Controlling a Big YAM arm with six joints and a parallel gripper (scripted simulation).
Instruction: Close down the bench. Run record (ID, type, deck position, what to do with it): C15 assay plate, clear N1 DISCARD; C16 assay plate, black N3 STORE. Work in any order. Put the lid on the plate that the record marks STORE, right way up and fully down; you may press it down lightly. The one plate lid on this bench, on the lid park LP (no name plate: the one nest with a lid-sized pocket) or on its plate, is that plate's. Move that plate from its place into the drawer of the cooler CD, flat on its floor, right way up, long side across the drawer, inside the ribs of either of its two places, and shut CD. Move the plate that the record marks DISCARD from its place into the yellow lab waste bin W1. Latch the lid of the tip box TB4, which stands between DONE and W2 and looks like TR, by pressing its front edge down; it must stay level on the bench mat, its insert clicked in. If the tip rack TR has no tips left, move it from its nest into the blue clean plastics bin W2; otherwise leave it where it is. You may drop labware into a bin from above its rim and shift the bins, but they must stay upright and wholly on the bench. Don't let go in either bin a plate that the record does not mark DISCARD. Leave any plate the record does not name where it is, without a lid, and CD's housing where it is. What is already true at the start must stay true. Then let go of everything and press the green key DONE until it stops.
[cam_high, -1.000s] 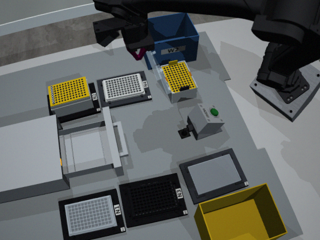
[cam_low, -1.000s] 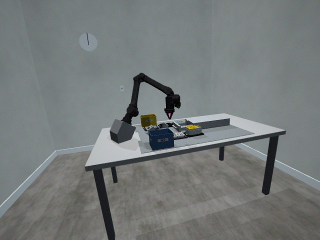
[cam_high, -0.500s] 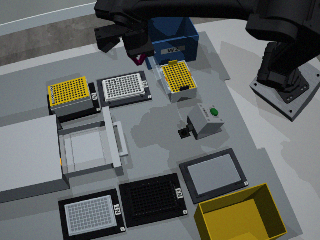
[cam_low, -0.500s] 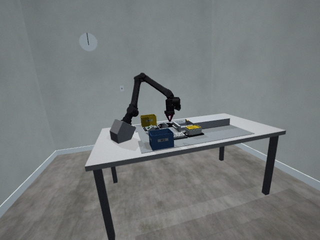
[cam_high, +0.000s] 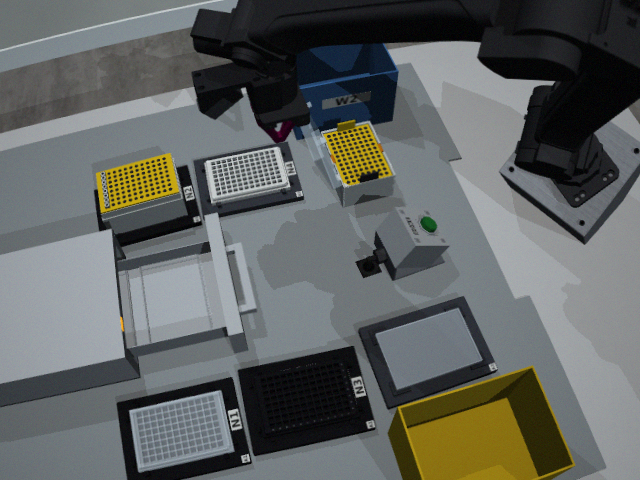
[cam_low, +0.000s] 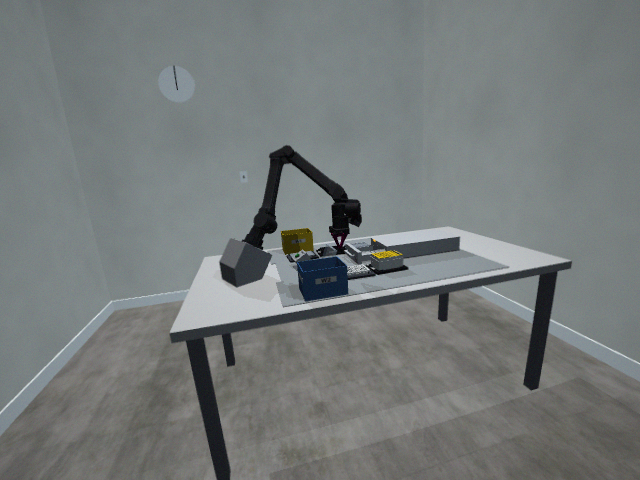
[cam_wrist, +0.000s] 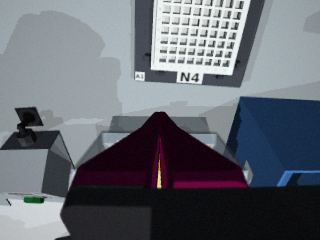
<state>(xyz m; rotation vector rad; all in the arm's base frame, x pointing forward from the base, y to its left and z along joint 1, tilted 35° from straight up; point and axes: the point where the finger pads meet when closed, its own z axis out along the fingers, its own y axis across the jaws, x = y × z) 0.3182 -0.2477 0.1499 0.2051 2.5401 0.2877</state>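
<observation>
My gripper (cam_high: 279, 133) is shut and empty, just above the raised clear lid of the tip box TB4 (cam_high: 359, 160), whose yellow insert shows. In the wrist view the shut fingers (cam_wrist: 159, 150) cover the box. The clear plate C15 (cam_high: 180, 429) sits in nest N1. The black plate C16 (cam_high: 305, 396) sits in N3 without a lid. The grey lid (cam_high: 428, 347) lies in the lid park. The tip rack TR (cam_high: 139, 186) stands in N2 with one row of tips along its left edge. The cooler CD drawer (cam_high: 175, 297) stands open and empty. The green DONE key (cam_high: 428, 223) is on its grey box.
The blue bin W2 (cam_high: 351, 85) stands behind TB4. The yellow bin W1 (cam_high: 483, 426) is at the front right. A white plate (cam_high: 247, 174) sits in N4. The cooler housing (cam_high: 56, 310) is at the left. The arm's base (cam_high: 566, 165) is at the right.
</observation>
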